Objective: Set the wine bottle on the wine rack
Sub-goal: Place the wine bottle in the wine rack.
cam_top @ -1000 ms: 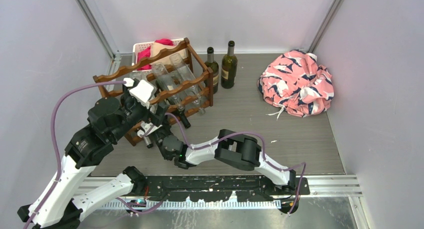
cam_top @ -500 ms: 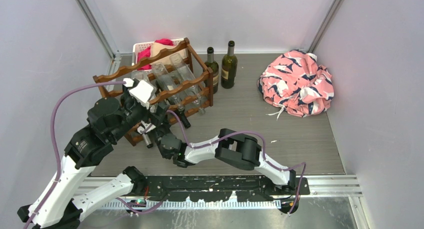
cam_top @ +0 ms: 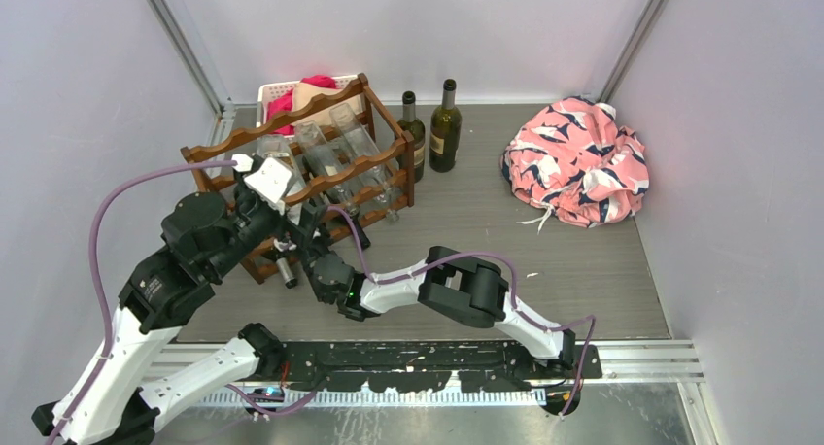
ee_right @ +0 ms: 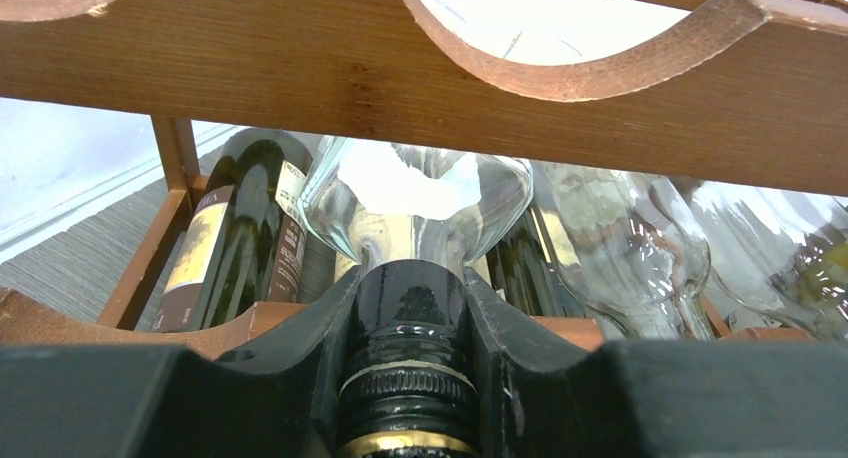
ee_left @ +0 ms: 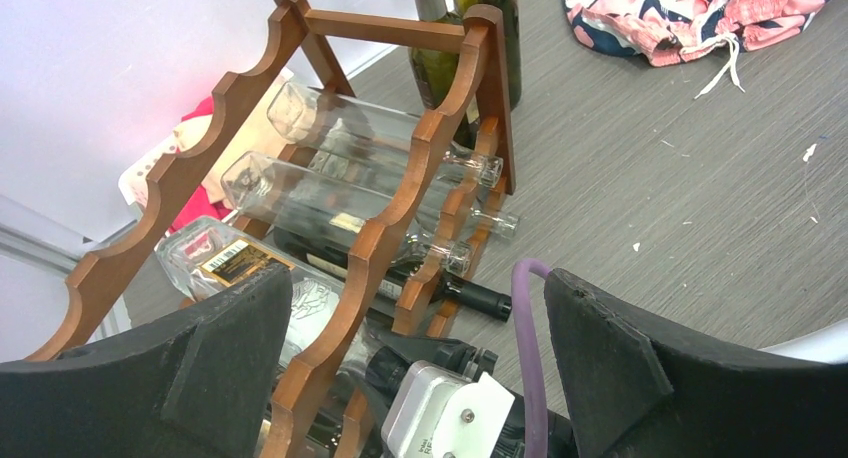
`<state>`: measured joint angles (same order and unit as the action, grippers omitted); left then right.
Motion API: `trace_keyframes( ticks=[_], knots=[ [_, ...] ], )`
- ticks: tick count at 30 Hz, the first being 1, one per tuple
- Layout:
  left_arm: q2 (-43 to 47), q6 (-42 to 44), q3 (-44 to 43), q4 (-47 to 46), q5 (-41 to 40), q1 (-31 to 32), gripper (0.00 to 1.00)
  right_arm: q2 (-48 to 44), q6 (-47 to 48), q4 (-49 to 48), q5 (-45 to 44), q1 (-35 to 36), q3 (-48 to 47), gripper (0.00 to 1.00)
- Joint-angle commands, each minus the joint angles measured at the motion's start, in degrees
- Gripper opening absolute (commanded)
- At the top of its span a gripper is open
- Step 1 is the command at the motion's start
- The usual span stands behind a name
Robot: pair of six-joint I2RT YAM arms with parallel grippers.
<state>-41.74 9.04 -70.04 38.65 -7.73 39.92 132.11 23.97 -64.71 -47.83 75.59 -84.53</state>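
Observation:
The wine rack (cam_top: 340,178) is dark reddish-brown wood with wavy rails and stands at the back left. Several clear and dark bottles lie in it. My right gripper (cam_top: 313,256) is at the rack's front, low down, shut on the black-capped neck of a clear wine bottle (ee_right: 415,203). That bottle lies in the lower tier under the scalloped rail (ee_right: 300,78), with the neck resting in a front notch. My left gripper (ee_left: 415,288) hovers open just above the right one, over the rack's front left corner (ee_left: 330,328), holding nothing.
Two dark bottles (cam_top: 413,134) (cam_top: 445,124) stand upright just right of the rack. A white basket (cam_top: 282,95) with pink items sits behind it. A pink patterned cloth (cam_top: 578,163) is bunched at the back right. Another bottle's black neck (cam_top: 358,233) sticks out of the rack's front.
My right gripper has slid the bottle a little further toward the rack. The left arm has drifted slightly left and stays open.

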Motion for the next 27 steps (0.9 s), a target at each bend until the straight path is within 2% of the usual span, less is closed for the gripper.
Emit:
trace_keyframes(
  ticks=[1,16,27],
  knots=[
    [0.7,-0.8,-2.0,-1.1,0.7,-0.4,0.95,-5.4,-1.9,-7.3,-0.9,-0.6,-1.3,0.41],
    [1.7,-1.0,-1.7,-1.5,0.7,-0.4,0.95,-7.4,-3.4,-6.5,-0.1,-0.3,1.8,0.60],
    [1.7,-2.1,-2.7,-1.3,2.0,-0.3,0.95,-13.0,-3.3,-8.5,6.1,0.9,8.5,0.74]
  ],
)
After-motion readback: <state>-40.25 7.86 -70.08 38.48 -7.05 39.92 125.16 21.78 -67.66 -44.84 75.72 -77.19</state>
